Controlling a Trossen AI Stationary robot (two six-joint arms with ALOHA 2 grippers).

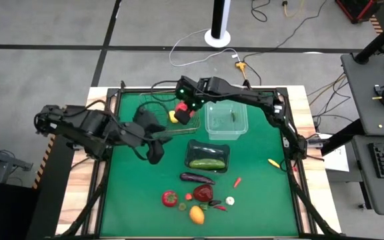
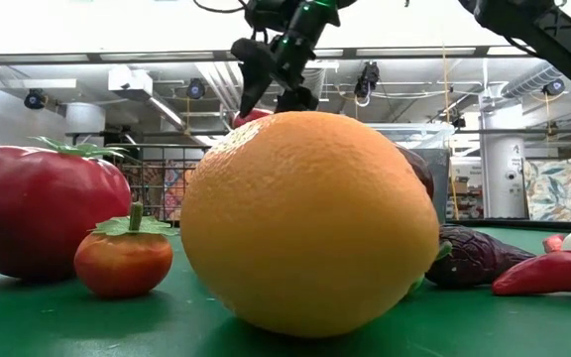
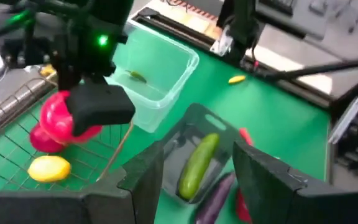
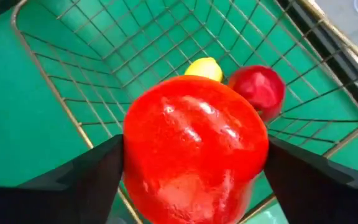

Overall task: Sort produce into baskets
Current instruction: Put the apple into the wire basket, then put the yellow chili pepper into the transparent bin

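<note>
— Produce first: what does the right gripper [image 4: 191,168] have?

— A glossy red fruit [image 4: 194,146], clamped between its two fingers and hanging above the wire basket [image 1: 153,107], close to the basket's edge nearest the clear tub [image 1: 226,120]. The fruit is roundish, so I cannot give it a long axis.

— And below it?

— Inside the wire basket lie a yellow lemon [image 4: 204,68] and a smaller red round fruit [image 4: 258,88], just beside each other.

— The left gripper [image 3: 194,180]?

— Its fingers stand apart with nothing between them. It hovers near the wire basket's front corner, facing the dark tray [image 1: 209,155].

— What is in that tray?

— A green cucumber [image 1: 207,163], lying lengthwise along the tray, its long axis running left to right in the high view. The clear tub holds one small green piece [image 1: 234,118]; I cannot tell what it is.

— Loose items on the green mat [image 1: 265,200]?

— A purple eggplant [image 1: 197,178] just in front of the tray, long axis also roughly left to right, slightly slanted. Nearer the front: a red tomato [image 1: 170,197], a dark-red fruit [image 1: 203,193], an orange fruit [image 1: 197,215], white garlic [image 1: 230,200], and a small red chili [image 1: 237,181]. A yellow chili [image 1: 273,162] lies well apart, toward the right arm's base.
</note>
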